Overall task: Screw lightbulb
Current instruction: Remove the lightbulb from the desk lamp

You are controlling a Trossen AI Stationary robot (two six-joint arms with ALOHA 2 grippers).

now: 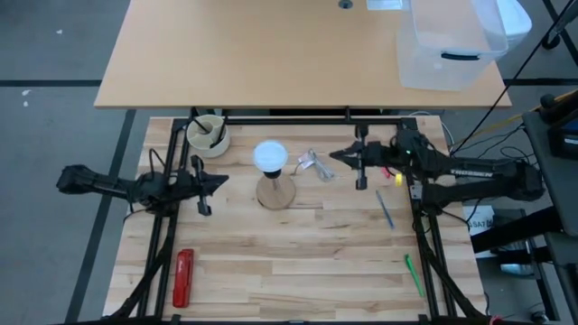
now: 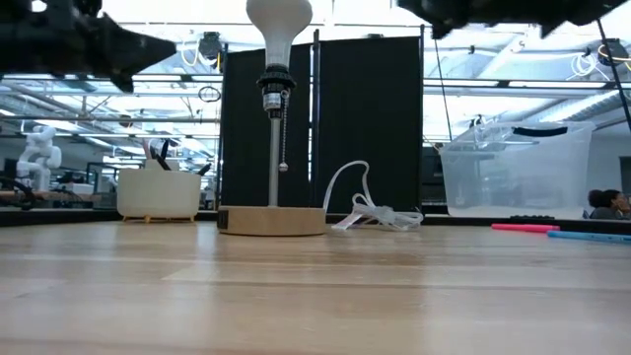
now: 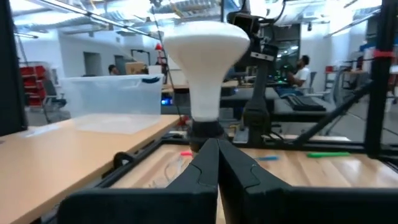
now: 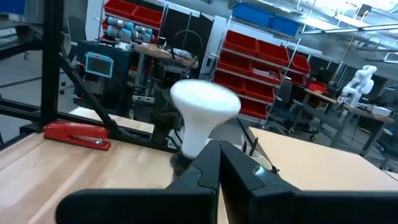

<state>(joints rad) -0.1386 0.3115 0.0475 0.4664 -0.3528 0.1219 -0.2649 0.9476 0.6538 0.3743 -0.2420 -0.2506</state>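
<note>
A butcher-block wooden bench (image 1: 298, 244) sits in a workshop lined with red shelving. Near its centre, the small white frosted mushroom-shaped lightbulb (image 1: 270, 156) already stands upright in the black socket (image 2: 273, 82) of a slim metal lamp post on a round wooden base (image 2: 272, 220). The left gripper (image 1: 220, 181) hovers at the bulb's nine o'clock, jaws pressed together and empty; the right gripper (image 1: 336, 157) hovers at three o'clock, its jaws likewise closed on nothing. Neither touches the bulb. The likely risk: closed jaws nudging the dome could tip the tall, narrow lamp, or a hard off-centre pinch could cross-thread the base.
</note>
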